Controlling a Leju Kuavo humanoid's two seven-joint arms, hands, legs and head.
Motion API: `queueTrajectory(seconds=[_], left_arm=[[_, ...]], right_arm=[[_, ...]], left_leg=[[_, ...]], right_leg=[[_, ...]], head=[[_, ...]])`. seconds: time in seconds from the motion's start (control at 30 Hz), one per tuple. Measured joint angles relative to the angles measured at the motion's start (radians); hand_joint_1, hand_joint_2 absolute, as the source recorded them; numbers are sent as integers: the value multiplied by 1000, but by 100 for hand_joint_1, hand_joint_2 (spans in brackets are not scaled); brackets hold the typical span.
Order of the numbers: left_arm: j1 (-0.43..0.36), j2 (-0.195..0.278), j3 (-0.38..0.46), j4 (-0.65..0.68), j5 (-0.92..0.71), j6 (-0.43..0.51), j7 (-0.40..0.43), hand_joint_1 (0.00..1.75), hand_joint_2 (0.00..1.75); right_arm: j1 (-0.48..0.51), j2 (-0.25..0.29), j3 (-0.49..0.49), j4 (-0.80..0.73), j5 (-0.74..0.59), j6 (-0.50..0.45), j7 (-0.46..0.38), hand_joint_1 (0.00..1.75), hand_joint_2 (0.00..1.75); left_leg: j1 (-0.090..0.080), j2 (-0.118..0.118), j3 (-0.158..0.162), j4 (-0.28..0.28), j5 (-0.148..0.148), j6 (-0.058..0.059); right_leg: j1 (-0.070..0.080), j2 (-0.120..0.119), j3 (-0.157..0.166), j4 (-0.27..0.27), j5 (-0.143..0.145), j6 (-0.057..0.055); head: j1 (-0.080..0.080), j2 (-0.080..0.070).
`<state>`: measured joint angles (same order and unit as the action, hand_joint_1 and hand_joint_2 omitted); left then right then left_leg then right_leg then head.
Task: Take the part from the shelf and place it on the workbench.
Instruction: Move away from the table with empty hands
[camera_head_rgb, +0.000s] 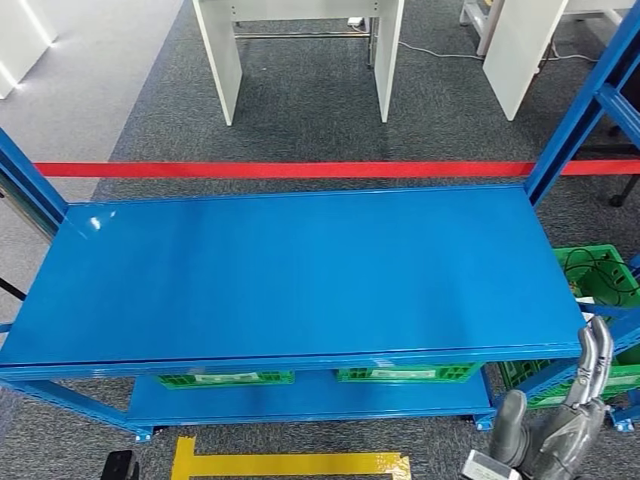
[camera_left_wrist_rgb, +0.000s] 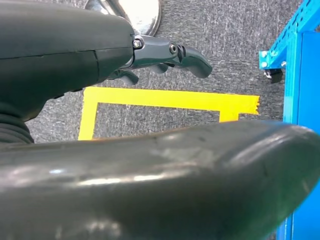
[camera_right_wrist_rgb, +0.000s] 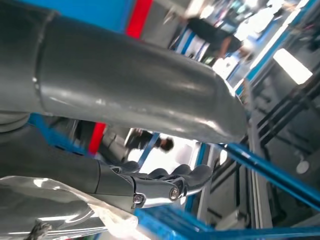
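Head view: right hand (camera_head_rgb: 562, 425) raised beside blue shelf (camera_head_rgb: 302, 270).

A red tape line (camera_head_rgb: 287, 169) crosses the grey carpet (camera_head_rgb: 317, 95). White furniture legs (camera_head_rgb: 219, 55) stand beyond it. Yellow floor tape (camera_head_rgb: 290, 464) lies left of the fingers. Green crates (camera_head_rgb: 411, 373) sit low; another green crate (camera_head_rgb: 600, 275), holding cables, is just above the fingers.

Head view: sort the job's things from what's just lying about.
Job: blue shelf; right hand; green crates on its lower level, possibly holding parts.
Lying about: red floor tape; yellow floor tape; white table legs; cable bin.
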<state>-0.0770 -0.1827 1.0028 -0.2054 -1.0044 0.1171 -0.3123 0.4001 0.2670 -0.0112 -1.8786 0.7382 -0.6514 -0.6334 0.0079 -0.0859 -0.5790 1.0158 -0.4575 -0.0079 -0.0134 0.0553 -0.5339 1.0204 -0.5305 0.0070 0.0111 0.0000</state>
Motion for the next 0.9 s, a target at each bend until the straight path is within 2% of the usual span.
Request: queueTrajectory(seconds=[0.1, 0.2, 0.37, 0.67, 0.8, 0.9], left_arm=[[-1, -1, 10, 0, -5, 3, -3, 0, 0], [-3, -2, 29, 0, -18, 6, -8, 0, 0], [-9, -7, 62, 0, -9, 9, -20, 0, 0], [-13, -15, 120, -3, -30, 15, -20, 0, 0], [-15, -17, 146, -3, -51, 24, -21, 0, 0], [-16, -18, 158, -3, -55, 26, -22, 0, 0]], right_arm=[[-5, 26, -105, 22, 35, 0, 13, 0, 0], [-9, 41, -163, 40, 50, 0, 22, 0, 0], [-75, 53, -354, 166, 74, -1, -48, 0, 0], [-157, 64, -644, 419, 256, -1, -62, 0, 0], [-208, 68, -777, 553, 406, -1, -63, 0, 0], [-231, 69, -857, 622, 442, -1, -64, 0, 0]], left_leg=[[0, 0, 0, 2, -1, 1], [0, 0, 0, 3, -2, 3], [-1, 0, 2, 4, -4, 6], [-2, 1, 2, 5, -5, 7], [-2, 1, 2, 5, -5, 7], [-3, 0, 2, 5, -5, 8]], right_leg=[[0, -1, 2, 0, 0, 1], [0, 1, 9, 0, 0, 1], [0, -1, 5, -1, -2, 4], [-2, -1, 10, -1, -3, 5], [-2, 0, 11, -1, -3, 6], [-2, -2, 11, -1, -4, 7]], head=[[0, 0], [0, 0], [0, 0], [0, 0], [0, 0], [0, 0]])
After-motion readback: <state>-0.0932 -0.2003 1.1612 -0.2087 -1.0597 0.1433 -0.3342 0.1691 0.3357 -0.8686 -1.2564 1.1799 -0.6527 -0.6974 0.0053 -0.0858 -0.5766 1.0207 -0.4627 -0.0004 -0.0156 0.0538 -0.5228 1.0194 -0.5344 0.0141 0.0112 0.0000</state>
